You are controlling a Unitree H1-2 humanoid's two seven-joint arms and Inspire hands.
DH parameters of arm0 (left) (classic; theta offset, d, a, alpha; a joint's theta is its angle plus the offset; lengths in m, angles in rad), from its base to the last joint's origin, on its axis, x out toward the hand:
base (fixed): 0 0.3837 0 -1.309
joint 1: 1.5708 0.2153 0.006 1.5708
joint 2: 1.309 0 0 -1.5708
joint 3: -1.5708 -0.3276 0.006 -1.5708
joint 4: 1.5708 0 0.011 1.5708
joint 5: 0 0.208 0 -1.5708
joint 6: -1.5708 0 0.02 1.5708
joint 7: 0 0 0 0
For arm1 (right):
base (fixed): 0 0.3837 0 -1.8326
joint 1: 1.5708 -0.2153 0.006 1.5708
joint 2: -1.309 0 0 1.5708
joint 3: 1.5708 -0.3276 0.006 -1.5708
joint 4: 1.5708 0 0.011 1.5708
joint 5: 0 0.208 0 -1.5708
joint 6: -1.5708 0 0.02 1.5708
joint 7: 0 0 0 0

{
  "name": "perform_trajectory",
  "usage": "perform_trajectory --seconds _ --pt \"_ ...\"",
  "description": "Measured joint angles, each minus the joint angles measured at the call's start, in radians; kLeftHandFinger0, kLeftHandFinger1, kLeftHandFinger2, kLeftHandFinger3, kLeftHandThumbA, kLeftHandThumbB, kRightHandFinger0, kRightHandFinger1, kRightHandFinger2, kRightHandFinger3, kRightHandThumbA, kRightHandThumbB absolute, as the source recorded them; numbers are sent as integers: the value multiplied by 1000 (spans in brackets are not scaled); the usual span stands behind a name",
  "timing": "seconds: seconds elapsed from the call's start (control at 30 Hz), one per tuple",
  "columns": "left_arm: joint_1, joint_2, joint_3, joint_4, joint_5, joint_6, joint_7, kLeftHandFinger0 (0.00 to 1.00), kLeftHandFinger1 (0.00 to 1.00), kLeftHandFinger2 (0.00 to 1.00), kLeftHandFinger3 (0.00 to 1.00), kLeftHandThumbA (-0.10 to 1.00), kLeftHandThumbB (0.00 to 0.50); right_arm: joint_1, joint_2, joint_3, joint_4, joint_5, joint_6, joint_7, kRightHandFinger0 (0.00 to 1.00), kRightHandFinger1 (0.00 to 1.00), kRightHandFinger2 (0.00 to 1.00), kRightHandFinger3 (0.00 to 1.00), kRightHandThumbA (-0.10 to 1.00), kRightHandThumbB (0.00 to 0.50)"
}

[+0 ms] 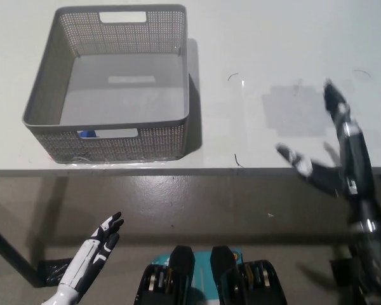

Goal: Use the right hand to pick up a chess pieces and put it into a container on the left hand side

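Note:
A grey mesh basket [46, 89] stands on the white table at the upper left; its floor shows no chess piece. My black right hand [333, 155] hovers at the right over the table's front edge, open, fingers spread, holding nothing. My white left hand [95, 251] rests low at the lower left, below the table, fingers straight and apart. No chess piece shows anywhere in the head view.
The white table [273, 57] ends at a front edge running across the picture at mid height. A darker grey patch [298, 111] marks the tabletop at the right. Grey floor [197, 203] lies below the edge.

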Motion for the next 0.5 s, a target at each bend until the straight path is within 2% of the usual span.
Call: perform_trajectory --seconds 0.03,0.07,0.13,0.23,0.27,0.3,0.33,0.5 --pt "0 0 1 2 0 -1 0 1000 1000 1000 1000 1000 388 21 1 0 10 16 -4 11 1000 1000 1000 1000 1000 359" --pt "0 0 1 5 -1 -2 0 1000 1000 1000 1000 1000 390 34 3 -1 21 30 -7 20 1000 1000 1000 1000 1000 338" --pt "0 0 3 9 -2 -3 0 1000 1000 1000 1000 1000 391 58 7 -1 46 55 -10 37 1000 1000 1000 1000 1000 345" --pt "0 -1 11 16 -6 -8 0 1000 1000 1000 1000 1000 405 90 12 -1 83 83 -13 63 1000 1000 1000 1000 1000 315" --pt "0 -1 15 19 -8 -10 0 1000 1000 1000 1000 1000 401 103 14 -1 92 93 -14 71 1000 1000 1000 1000 1000 285" --pt "0 -1 20 23 -10 -11 0 1000 1000 1000 1000 1000 402 120 17 0 108 107 -16 84 1000 1000 1000 1000 1000 284" --pt "0 -1 24 25 -11 -12 0 1000 1000 1000 1000 1000 405 133 19 0 115 111 -17 92 1000 1000 1000 1000 1000 263" --pt "0 -1 34 26 -14 -14 1 1000 1000 1000 1000 1000 393 190 35 3 118 133 -17 119 1000 1000 1000 1000 1000 274"
